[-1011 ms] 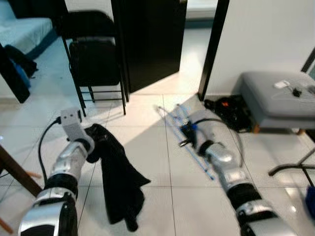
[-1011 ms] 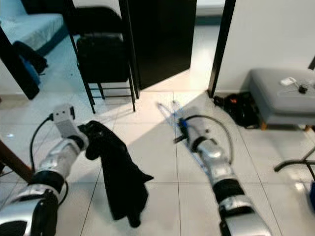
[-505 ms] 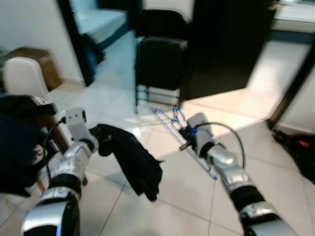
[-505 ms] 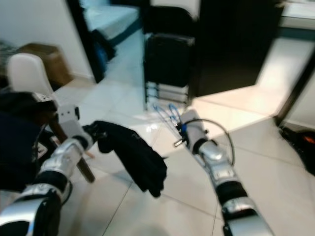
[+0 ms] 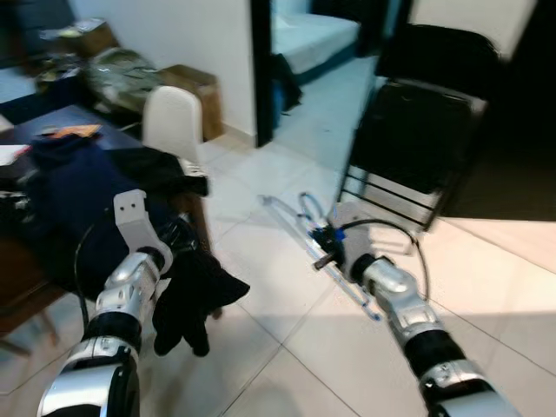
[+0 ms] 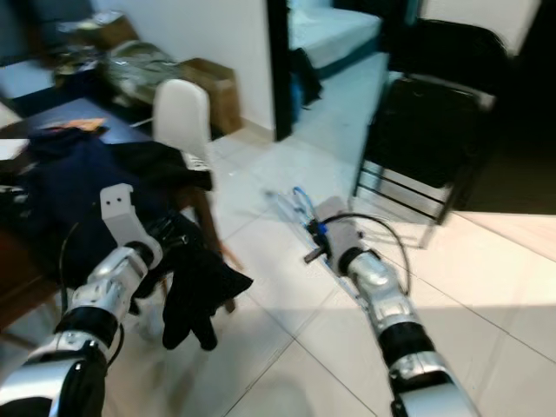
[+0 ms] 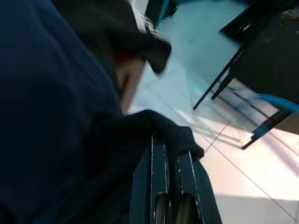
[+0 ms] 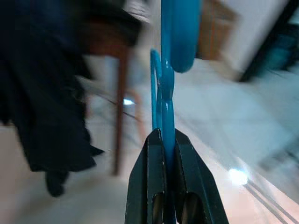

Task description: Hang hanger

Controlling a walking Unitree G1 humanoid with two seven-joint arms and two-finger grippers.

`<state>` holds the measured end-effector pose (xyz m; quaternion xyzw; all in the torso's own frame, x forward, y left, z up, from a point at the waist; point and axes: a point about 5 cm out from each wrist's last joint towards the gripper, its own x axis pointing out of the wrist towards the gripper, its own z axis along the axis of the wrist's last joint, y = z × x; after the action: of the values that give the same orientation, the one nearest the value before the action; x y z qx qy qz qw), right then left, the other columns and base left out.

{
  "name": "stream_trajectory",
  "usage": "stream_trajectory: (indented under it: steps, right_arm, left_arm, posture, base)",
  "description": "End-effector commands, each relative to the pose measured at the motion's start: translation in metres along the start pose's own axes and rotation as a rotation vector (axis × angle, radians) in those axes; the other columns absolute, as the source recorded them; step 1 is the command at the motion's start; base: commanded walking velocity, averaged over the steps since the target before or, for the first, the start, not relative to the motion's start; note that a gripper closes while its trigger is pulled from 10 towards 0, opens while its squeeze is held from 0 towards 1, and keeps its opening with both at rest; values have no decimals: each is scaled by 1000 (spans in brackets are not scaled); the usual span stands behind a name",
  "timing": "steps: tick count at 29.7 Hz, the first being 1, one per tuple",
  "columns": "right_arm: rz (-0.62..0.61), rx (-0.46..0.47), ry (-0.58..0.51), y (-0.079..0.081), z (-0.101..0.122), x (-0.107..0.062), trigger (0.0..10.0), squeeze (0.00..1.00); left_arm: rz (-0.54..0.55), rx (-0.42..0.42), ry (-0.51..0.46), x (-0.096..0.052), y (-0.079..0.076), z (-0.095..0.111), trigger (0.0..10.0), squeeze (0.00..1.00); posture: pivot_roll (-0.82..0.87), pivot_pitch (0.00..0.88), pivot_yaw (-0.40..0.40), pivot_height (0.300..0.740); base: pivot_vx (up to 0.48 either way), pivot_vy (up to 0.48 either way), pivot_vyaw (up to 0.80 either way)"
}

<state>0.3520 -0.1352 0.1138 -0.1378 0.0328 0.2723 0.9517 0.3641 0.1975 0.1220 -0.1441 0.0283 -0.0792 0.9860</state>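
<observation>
Blue hanger (image 8: 166, 70) pinched flat between the right gripper's (image 8: 164, 140) closed fingers, held out over the tile floor (image 5: 287, 347) in front of the black folding chair (image 5: 417, 130). Left gripper (image 7: 169, 144) clamped narrow on a black garment (image 5: 189, 295) that hangs down from it, beside the table (image 5: 26, 269) piled with dark clothes (image 5: 69, 191). White chair (image 5: 174, 122) behind the table.

No legible text or labels.
</observation>
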Motion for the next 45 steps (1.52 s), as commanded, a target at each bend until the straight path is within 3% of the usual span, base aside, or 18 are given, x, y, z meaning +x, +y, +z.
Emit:
stream_trajectory:
  steps: [1,2,3,4,5,9,10,12,13,16,19,20,23,24,27,35,44,45]
  right_arm:
    - [-29,10,4,-7,-4,-5,10000,0]
    - [-36,19,1,-8,-4,-5,10000,0]
    - [-49,48,-15,-9,-3,-6,10000,0]
    - [-49,48,-15,-9,-3,-6,10000,0]
    - [-49,55,-19,-10,-3,-6,10000,0]
    - [-47,53,-17,-10,-3,-6,10000,0]
    - [-48,58,-14,-10,-3,-6,10000,0]
    - [-48,58,-14,-10,-3,-6,10000,0]
    - [-50,61,-14,-10,-3,-6,10000,0]
    - [-56,66,-15,-11,-3,-5,10000,0]
    - [-57,69,-15,-12,-3,-5,10000,0]
    - [-58,70,-14,-12,-3,-5,10000,0]
    - [-59,71,-13,-12,-3,-5,10000,0]
    - [-64,75,-6,-12,-4,-4,10000,0]
    - [-66,78,-6,-12,-4,-4,10000,0]
    - [-74,86,-6,-11,-4,-3,10000,0]
    - [-55,33,-6,-9,-2,-2,10000,0]
    - [-55,41,-9,-8,-2,-2,10000,0]
  left_arm:
    - [-229,6,-66,3,-33,17,10000,0]
    - [-337,-5,-79,1,-48,23,10000,0]
    - [-702,1,-105,-19,-94,50,10000,0]
    - [-702,1,-105,-19,-94,50,10000,0]
    - [-918,44,-119,-39,-120,67,10000,0]
    - [-1036,91,-134,-53,-132,77,10000,0]
    - [-1192,150,-207,-75,-145,112,10000,0]
    - [-1192,150,-207,-75,-145,112,10000,0]
    - [-1203,163,-257,-79,-147,130,10000,0]
    - [-1080,144,-477,-77,-135,191,10000,0]
    - [-926,107,-597,-76,-121,228,10000,0]
    - [-841,121,-628,-73,-114,238,10000,0]
    - [-761,124,-647,-69,-106,245,10000,0]
    - [-563,145,-684,-63,-84,261,10000,0]
    - [-441,186,-698,-62,-66,271,10000,0]
    - [-346,257,-682,-59,-69,276,10000,0]
    - [-131,216,-635,-46,-49,264,10000,0]
    - [-61,206,-625,-44,-42,259,10000,0]
  posture:
    - [-51,62,42,740]
    - [-51,62,42,740]
    - [-48,62,43,740]
    - [-48,62,43,740]
    - [-39,59,42,740]
    - [-39,59,42,740]
    - [-32,61,48,740]
    - [-32,61,48,740]
    - [-29,62,48,740]
    - [-23,61,49,740]
    - [-23,60,48,740]
    - [-23,60,48,740]
    - [-23,60,48,740]
    - [-20,60,51,740]
    - [-16,60,55,740]
    - [-13,64,63,740]
    - [-11,69,66,740]
    - [-11,70,66,740]
  base:
    - [326,0,775]
    - [326,0,775]
    - [262,0,0]
    - [262,0,0]
    - [244,0,0]
    - [244,0,0]
    - [266,0,0]
    - [266,0,0]
    - [266,0,0]
    - [294,0,0]
    - [325,0,0]
    - [334,0,0]
    - [339,0,0]
    - [337,0,0]
    - [350,0,0]
    - [373,0,-706]
    - [376,0,533]
    - [371,0,800]
